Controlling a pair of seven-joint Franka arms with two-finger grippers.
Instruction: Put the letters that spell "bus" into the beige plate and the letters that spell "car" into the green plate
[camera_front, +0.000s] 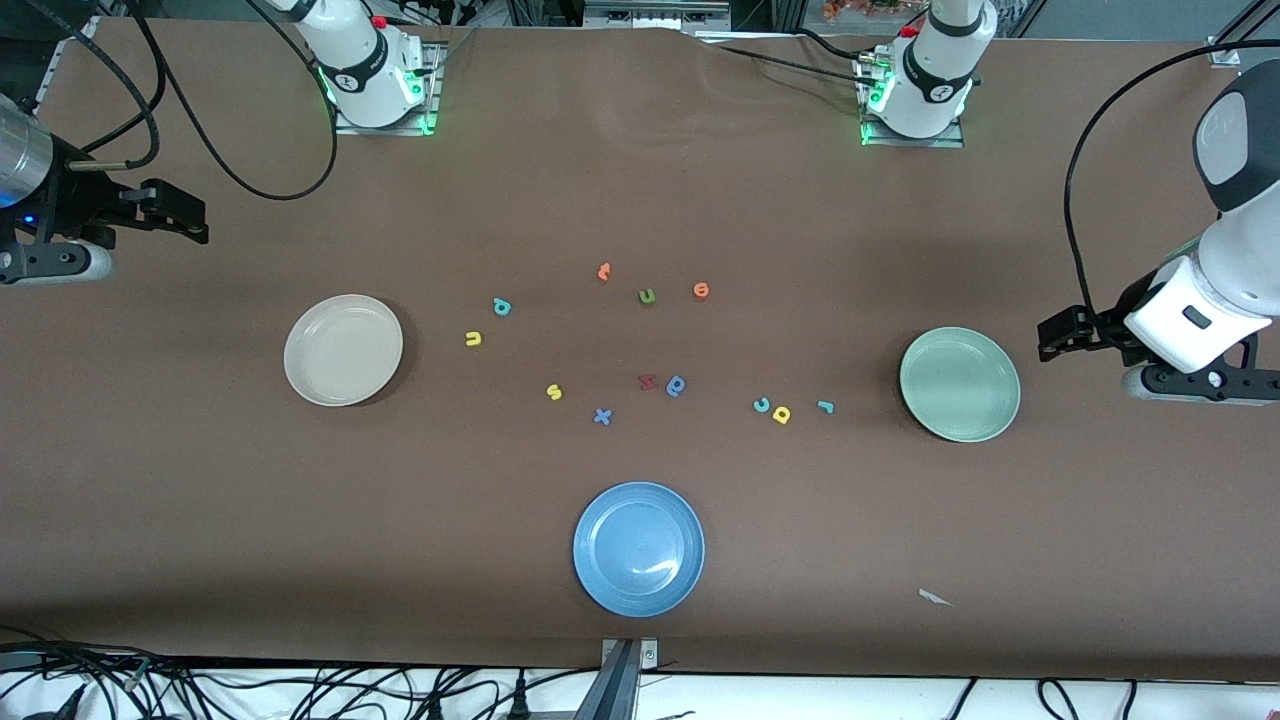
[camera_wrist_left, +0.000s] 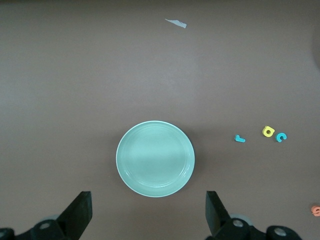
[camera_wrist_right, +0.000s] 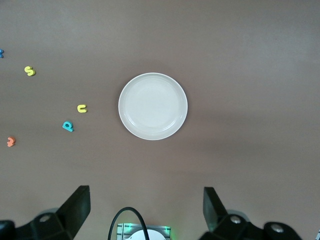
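The beige plate (camera_front: 343, 349) (camera_wrist_right: 153, 106) lies empty toward the right arm's end. Beside it on the table lie the teal "b" (camera_front: 501, 306) (camera_wrist_right: 68, 126), yellow "u" (camera_front: 473, 339) (camera_wrist_right: 82, 108) and yellow "s" (camera_front: 554, 392) (camera_wrist_right: 30, 71). The green plate (camera_front: 960, 384) (camera_wrist_left: 155, 158) lies empty toward the left arm's end, with the teal "c" (camera_front: 761, 404) (camera_wrist_left: 281, 137), yellow "a" (camera_front: 781, 414) (camera_wrist_left: 268, 131) and teal "r" (camera_front: 825, 406) (camera_wrist_left: 240, 139) close by. My right gripper (camera_front: 170, 210) (camera_wrist_right: 145, 212) and left gripper (camera_front: 1060, 335) (camera_wrist_left: 148, 215) hang open and empty over the table's ends.
A blue plate (camera_front: 638, 548) sits near the front edge. Two orange letters (camera_front: 603, 271) (camera_front: 701, 290), a green "u" (camera_front: 647, 296), a red letter (camera_front: 648, 381), a darker blue rounded letter (camera_front: 676, 385) and a blue "x" (camera_front: 602, 416) lie mid-table. A white scrap (camera_front: 934, 597) lies nearer the camera than the green plate.
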